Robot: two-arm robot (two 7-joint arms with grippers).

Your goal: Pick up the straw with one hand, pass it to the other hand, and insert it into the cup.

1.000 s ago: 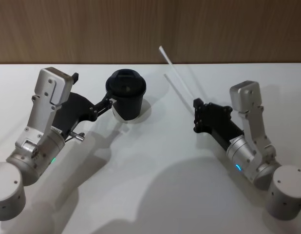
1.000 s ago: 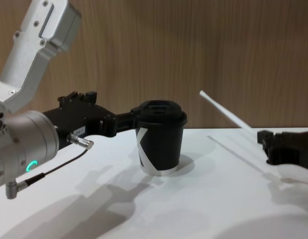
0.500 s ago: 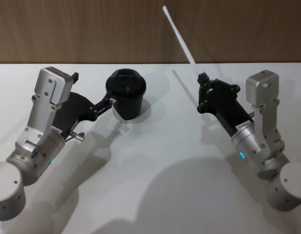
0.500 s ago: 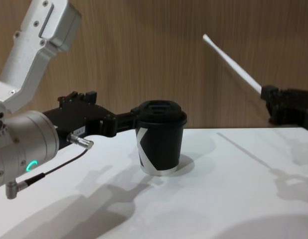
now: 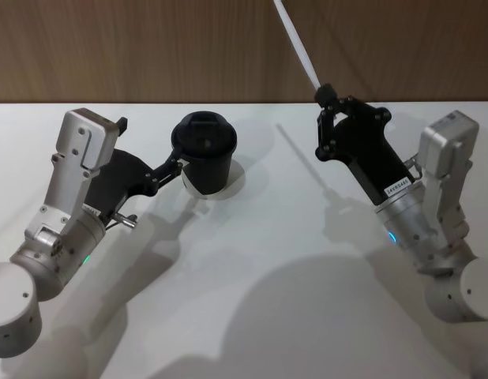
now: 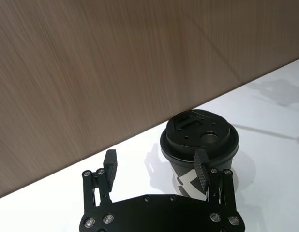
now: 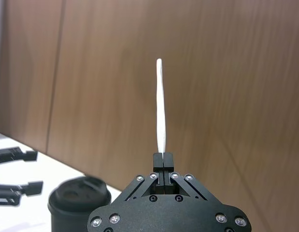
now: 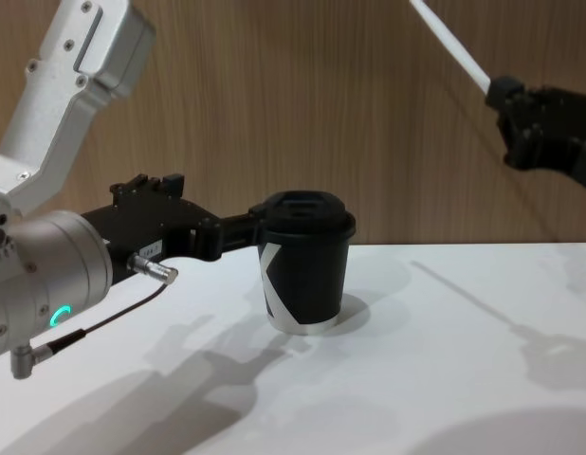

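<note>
**Q:** Right gripper [image 7: 162,157] status?
**A:** Fingers clamped on the lower end of the straw [image 5: 298,41], to the right of the cup [image 5: 204,154] and above lid height. The straw slants upward.
**Q:** Left gripper [image 6: 155,160]?
**A:** Fingers apart at the cup's left side, one fingertip at its wall.

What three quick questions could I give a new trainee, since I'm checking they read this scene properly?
1. Which gripper holds the thin translucent-white plastic straw: A left, B right?
2. True or false: the small black lidded paper cup lies tipped on its side.
3. Fill in: the left gripper, by the cup, is ___.
Key: 1 B, the right gripper pinches it. 2 false, it stands upright. 3 open.
</note>
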